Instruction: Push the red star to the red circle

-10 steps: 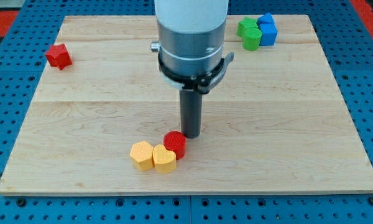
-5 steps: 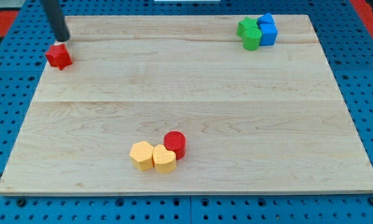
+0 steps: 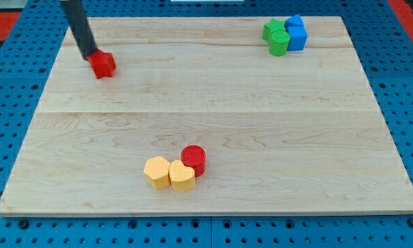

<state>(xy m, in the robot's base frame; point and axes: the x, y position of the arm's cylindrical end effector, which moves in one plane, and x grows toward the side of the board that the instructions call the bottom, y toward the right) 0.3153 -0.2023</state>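
Blue pegboard (image 3: 7, 138) dotted with holes surrounds a pale wooden board (image 3: 261, 124) made of long planks, which fills most of the view. From the view's top left a straight dark rod slants down onto the wood, and my tip (image 3: 91, 56) sits at the upper-left edge of the red star (image 3: 104, 64), touching it or so close that no gap can be made out. The arm carries no gripper at all, only this rod, so nothing is clamped or held; the contact is a plain push against the block's side.

That red star lies in the upper-left part of the board, well apart from everything else. Its target, the red circle (image 3: 193, 160), a short red cylinder, stands near the bottom edge a little left of centre. It touches a yellow heart-shaped block (image 3: 182, 176) on its lower left, and a yellow hexagonal block (image 3: 156, 171) presses against that heart's left side, the three forming a tight little row.

Over in the top right corner another cluster huddles together: a green block (image 3: 272, 29) of unclear shape, a green cylinder (image 3: 279, 43) just below it, and two blue blocks (image 3: 297, 33) stacked close on their right, whose exact shapes I cannot make out.
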